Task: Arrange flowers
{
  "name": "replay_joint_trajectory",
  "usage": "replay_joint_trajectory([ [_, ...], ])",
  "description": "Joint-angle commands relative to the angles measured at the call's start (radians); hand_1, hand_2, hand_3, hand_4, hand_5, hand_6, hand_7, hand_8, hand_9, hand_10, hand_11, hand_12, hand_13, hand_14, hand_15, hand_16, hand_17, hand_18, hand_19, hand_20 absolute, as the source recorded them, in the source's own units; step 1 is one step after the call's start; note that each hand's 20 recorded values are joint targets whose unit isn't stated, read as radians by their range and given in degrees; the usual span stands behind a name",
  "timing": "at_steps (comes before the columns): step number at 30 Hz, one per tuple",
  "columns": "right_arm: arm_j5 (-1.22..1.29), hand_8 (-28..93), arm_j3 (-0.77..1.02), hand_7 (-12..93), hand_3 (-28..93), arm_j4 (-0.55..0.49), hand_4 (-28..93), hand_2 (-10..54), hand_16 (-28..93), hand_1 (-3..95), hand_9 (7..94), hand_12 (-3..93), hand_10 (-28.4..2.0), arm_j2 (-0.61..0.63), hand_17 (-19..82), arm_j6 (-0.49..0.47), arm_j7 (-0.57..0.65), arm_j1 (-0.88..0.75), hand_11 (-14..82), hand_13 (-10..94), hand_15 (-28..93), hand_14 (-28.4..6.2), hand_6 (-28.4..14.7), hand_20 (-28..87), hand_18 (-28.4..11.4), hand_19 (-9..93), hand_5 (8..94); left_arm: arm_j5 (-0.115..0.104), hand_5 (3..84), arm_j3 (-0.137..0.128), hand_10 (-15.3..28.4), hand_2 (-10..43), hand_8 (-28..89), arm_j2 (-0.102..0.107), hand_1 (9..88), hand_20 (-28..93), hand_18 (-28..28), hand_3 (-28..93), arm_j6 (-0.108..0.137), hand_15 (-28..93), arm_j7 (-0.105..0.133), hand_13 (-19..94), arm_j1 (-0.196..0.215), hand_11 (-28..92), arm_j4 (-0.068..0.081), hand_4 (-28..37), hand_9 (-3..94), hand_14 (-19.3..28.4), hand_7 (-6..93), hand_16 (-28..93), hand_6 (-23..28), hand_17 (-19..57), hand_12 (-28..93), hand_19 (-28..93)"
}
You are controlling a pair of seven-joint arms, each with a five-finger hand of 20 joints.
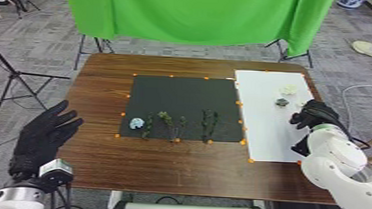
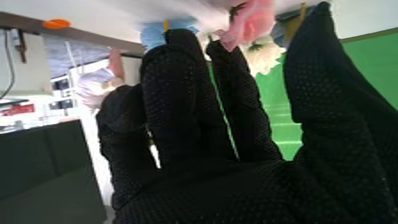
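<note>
My right hand is over the right part of the white sheet, near a pale cream flower and a small grey-blue flower. In the right wrist view the same hand has its fingers partly curled and thumb apart, part open, with a pink flower, a blue one and a cream one past the fingertips. Green stems and a light blue flower lie on the dark mat. My left hand is open by the table's left edge.
Orange markers line the mat and sheet on the brown table. A green cloth hangs beyond the far edge. A black tripod stands on the floor at the left.
</note>
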Motion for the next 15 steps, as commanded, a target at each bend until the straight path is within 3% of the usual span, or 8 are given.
replay_joint_trajectory([
  [1, -0.035, -15, -0.018, 20, 89, 0.015, -28, -9.5, 9, 32.8, 59.0, 13.7, -18.7, 0.012, 33, 0.013, 0.026, 0.035, 25.8, 65, 83, -11.9, -6.1, 48, -24.2, 93, 51.5, 0.005, 37.9, 0.011, 19.8, 6.1, -10, -0.005, 24.5, -2, 23.1, 81, -0.012, 49, -0.009, 25, 0.0, 27, 0.006, -21.3, 34.8, 26.4, 13.8, -9, 10.3, -11.0, 9, 56],
  [4, -0.04, -15, -0.054, 20, 89, 0.03, -28, -9.5, 9, 32.8, 59.1, 13.7, -18.8, 0.007, 33, 0.009, 0.019, 0.077, 26.0, 65, 83, -12.0, -6.2, 48, -24.4, 93, 51.2, 0.001, 37.9, 0.01, 19.8, 6.1, -10, -0.003, 24.5, -2, 23.2, 81, -0.005, 49, -0.004, 25, 0.0, 27, 0.006, -21.3, 34.8, 26.4, 13.9, -9, 10.3, -11.0, 9, 56],
  [15, 0.018, -14, -0.074, 18, 89, 0.066, -28, -9.5, 10, 32.7, 58.7, 13.6, -19.2, -0.021, 33, -0.077, 0.041, 0.11, 25.3, 65, 82, -12.5, -5.7, 48, -25.2, 93, 48.6, 0.006, 37.9, 0.021, 19.8, 6.2, -10, -0.001, 24.5, -2, 23.2, 81, -0.017, 49, -0.013, 25, -0.023, 27, 0.013, -21.3, 34.7, 26.3, 13.9, -9, 10.3, -11.0, 9, 56],
])
